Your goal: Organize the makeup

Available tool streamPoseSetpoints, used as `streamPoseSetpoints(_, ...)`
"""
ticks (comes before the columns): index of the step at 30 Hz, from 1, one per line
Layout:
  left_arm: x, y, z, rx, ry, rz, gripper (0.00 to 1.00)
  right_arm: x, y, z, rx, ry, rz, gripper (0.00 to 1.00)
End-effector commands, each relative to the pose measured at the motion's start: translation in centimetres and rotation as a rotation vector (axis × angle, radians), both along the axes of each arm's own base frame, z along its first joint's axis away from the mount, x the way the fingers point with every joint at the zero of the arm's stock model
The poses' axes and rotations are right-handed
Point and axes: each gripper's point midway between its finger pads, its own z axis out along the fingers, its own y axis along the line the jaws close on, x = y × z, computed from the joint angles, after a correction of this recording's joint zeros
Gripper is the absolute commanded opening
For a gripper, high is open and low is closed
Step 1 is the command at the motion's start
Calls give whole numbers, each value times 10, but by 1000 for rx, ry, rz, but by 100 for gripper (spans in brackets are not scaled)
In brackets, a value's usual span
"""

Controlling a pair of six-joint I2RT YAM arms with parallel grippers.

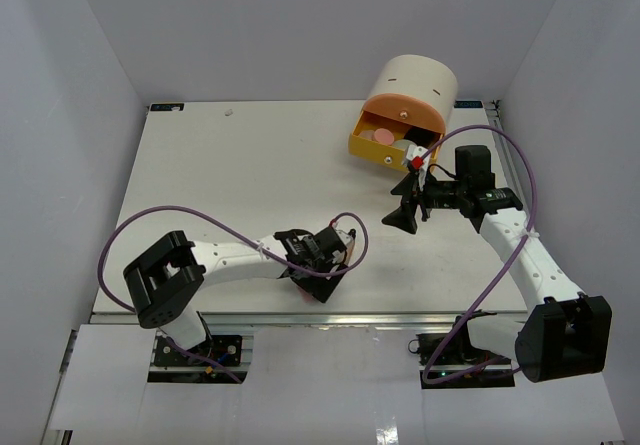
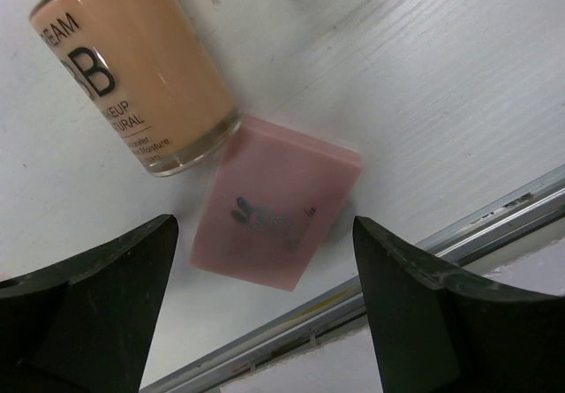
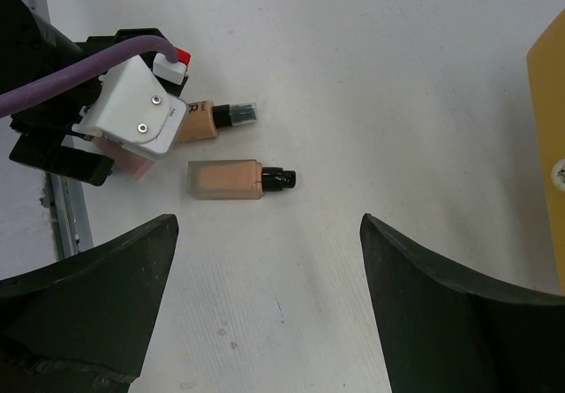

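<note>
The left tool (image 2: 265, 230) hangs low over the near edge of the tabletop (image 1: 230, 185). Its jaws stand wide, one on each side of the pink square (image 2: 278, 212), and touch nothing. The pink square lies flat, turned at an angle, close to the metal rail (image 2: 494, 221) that runs along the tabletop's front edge.

Just beside one corner of the square lies the round bottle (image 2: 132, 66) on its side. It is beige with dark lettering, and its black cap points away from the square. In the right wrist view the left tool's white housing covers the lower part of this bottle. The flat-sided bottle (image 3: 234, 179) lies next to it, also on its side and also beige with a black cap. The two bottles lie nearly parallel, with both caps pointing the same way.

The right tool (image 3: 269, 225) hangs above a bare part of the tabletop between the bottles and the yellow drawer (image 1: 372, 152). Its jaws are wide and nothing is between them.

The drawer is pulled out from the bottom of the cream cylinder (image 1: 415, 85), which stands near the far right corner. Inside the drawer are small round pieces (image 1: 385, 136). They may be a pink disc and a pale jar, but they are too small to tell. A purple cable (image 1: 200, 220) loops over each arm.
</note>
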Motion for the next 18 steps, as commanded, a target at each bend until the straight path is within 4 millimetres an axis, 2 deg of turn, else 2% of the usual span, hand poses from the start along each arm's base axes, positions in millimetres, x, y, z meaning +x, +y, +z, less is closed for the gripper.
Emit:
streamPoseSetpoints(1,3,-9,9,-11,-27,13,88,-1,2,7,27,-22,17,90)
streamPoseSetpoints(8,-5,-8,5,14,-26,17,67,0,0,9,32,-27,14,90)
streamPoseSetpoints(10,-8,-9,7,10,-30,8,54,-1,0,9,33,-26,13,90)
streamPoseSetpoints(12,-11,-10,10,5,-29,1,45,-1,0,10,34,-29,15,90)
streamPoseSetpoints(16,-15,-14,22,-27,-27,-28,34,0,-1,11,35,-33,10,90)
streamPoseSetpoints(18,-18,-21,35,-75,-20,-53,26,-1,-2,11,37,-34,8,90)
